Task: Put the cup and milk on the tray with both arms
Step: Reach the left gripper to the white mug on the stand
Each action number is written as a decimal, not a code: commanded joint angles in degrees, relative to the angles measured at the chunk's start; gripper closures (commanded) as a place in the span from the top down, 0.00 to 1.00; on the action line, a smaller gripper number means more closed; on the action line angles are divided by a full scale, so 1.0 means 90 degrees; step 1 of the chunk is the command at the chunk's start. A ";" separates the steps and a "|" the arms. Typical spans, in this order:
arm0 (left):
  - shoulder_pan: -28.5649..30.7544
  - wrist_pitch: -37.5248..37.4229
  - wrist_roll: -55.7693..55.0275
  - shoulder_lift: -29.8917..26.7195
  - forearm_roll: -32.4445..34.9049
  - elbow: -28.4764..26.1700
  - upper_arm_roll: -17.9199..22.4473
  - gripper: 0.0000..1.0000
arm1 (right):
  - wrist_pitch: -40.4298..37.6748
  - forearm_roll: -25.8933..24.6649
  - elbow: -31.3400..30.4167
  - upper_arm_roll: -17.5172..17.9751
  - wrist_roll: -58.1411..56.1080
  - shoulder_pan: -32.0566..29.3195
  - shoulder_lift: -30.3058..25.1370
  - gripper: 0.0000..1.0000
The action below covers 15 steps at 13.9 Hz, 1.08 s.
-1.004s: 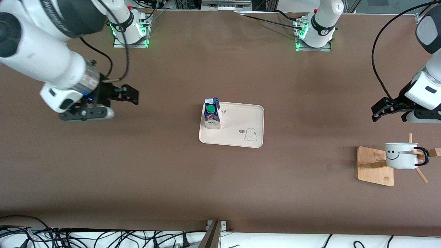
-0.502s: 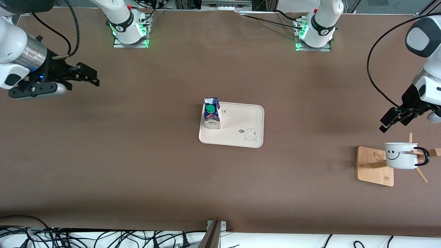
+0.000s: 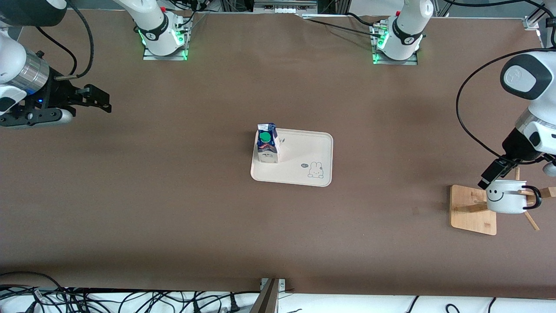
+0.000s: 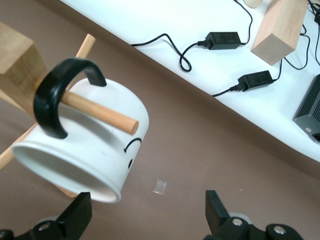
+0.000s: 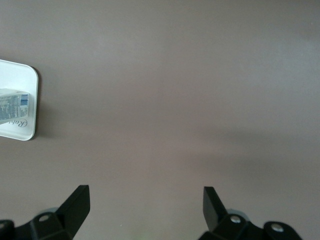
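Left arm [image 3: 527, 100]: extended from its base toward its own end of the bench, forearm bent downward, wrist pitched steeply down. Left gripper [image 3: 493, 175] [image 4: 147, 212]: raised to the height of the hanging mug, jaws spread wide apart, nothing between them.

Right arm [image 3: 17, 65]: drawn out toward its own end of the bench, wrist pointing almost straight down. Right gripper [image 3: 100, 100] [image 5: 145, 207]: raised over bare bench, jaws spread wide apart, holding nothing.
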 commanded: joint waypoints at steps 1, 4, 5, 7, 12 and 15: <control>0.0032 0.0035 0.0007 0.0233 -0.0345 0.0296 -0.0037 1.00 | 0.0017 -0.0101 0.0101 0.0095 0.0005 0.0013 -0.0025 1.00; 0.0022 0.0132 0.0046 0.0291 -0.0365 0.0315 -0.0037 0.88 | 0.0027 -0.0101 0.0218 0.0095 -0.0004 0.0004 0.0112 1.00; 0.0022 0.0171 0.0046 0.0446 -0.0355 0.0519 -0.0037 0.77 | 0.0027 -0.0082 0.0276 0.0085 -0.0004 -0.0025 0.0113 1.00; 0.0022 0.0143 0.0056 0.0545 -0.0345 0.0697 -0.0047 0.42 | 0.0008 -0.0033 0.0462 0.0056 -0.0062 -0.0074 0.0190 1.00; 0.0042 -0.0286 0.0202 0.0234 -0.0287 0.0522 -0.0038 0.28 | 0.0027 -0.0052 0.0472 0.0037 0.0015 -0.0094 0.0200 1.00; 0.0159 -0.0161 0.0427 0.0203 -0.0287 0.0326 -0.0037 0.45 | 0.0057 -0.0149 0.0482 0.0037 0.0005 -0.0075 0.0239 1.00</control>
